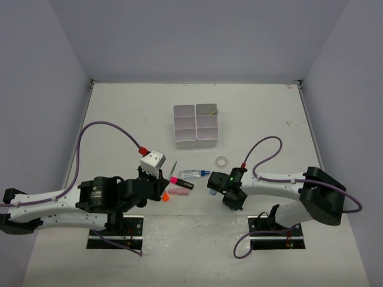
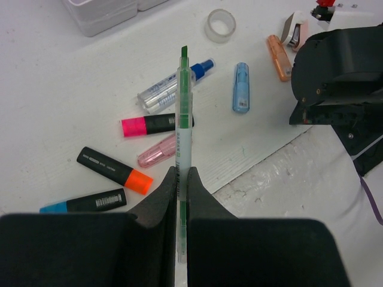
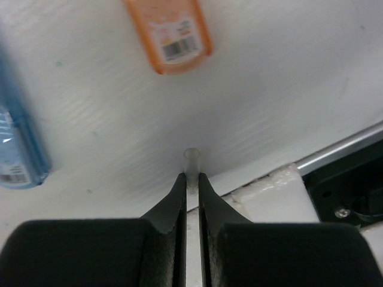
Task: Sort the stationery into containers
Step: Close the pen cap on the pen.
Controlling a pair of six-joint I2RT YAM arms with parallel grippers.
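White tabletop (image 1: 119,119) lies under both arms. The left gripper (image 2: 181,171) is clamped tight on a slim green-tipped pen (image 2: 184,113), which juts straight ahead of its jaws above a pink-ended highlighter (image 2: 149,125). The right gripper (image 3: 191,175) is pinched shut on a thin clear tube (image 3: 191,158). An orange case (image 3: 169,30) lies ahead of those jaws and a blue case (image 3: 18,149) to their left. The white organiser tray (image 1: 185,143) stands well beyond both.
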